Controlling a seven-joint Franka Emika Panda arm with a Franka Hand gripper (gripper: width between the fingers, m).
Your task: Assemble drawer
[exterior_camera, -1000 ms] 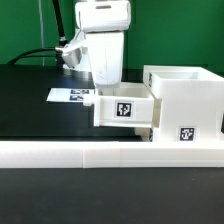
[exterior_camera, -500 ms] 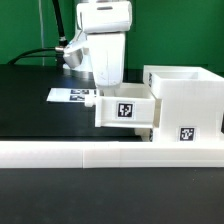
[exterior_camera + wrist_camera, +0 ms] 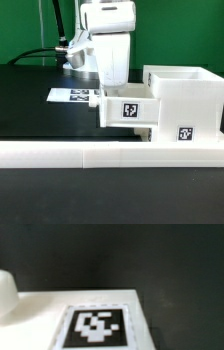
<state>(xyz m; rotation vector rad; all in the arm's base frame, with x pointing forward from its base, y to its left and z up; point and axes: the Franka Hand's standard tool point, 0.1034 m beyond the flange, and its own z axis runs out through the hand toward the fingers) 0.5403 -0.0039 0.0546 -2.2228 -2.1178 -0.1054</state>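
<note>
Since a second ago, the tray [image 3: 129, 111] and the arm above it have slid toward the box shell [image 3: 184, 103], the tray now partly inside its open front. Nearest the camera runs the long rail [image 3: 110, 153]; behind it sits the shell. Beyond the tray lies the marker board [image 3: 72, 96]. The gripper [image 3: 112, 88] is hidden behind the tray; I cannot tell its opening or hold.

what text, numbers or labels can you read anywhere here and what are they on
There are no readable words, numbers or brand names.
Tray: black-white square marker tag, a pattern and no text; the wrist view shows such a tag, blurred.
Box shell: the same kind of tag, no text.
Marker board: tags too small to make out.
Gripper: plain white, with no label visible.
</note>
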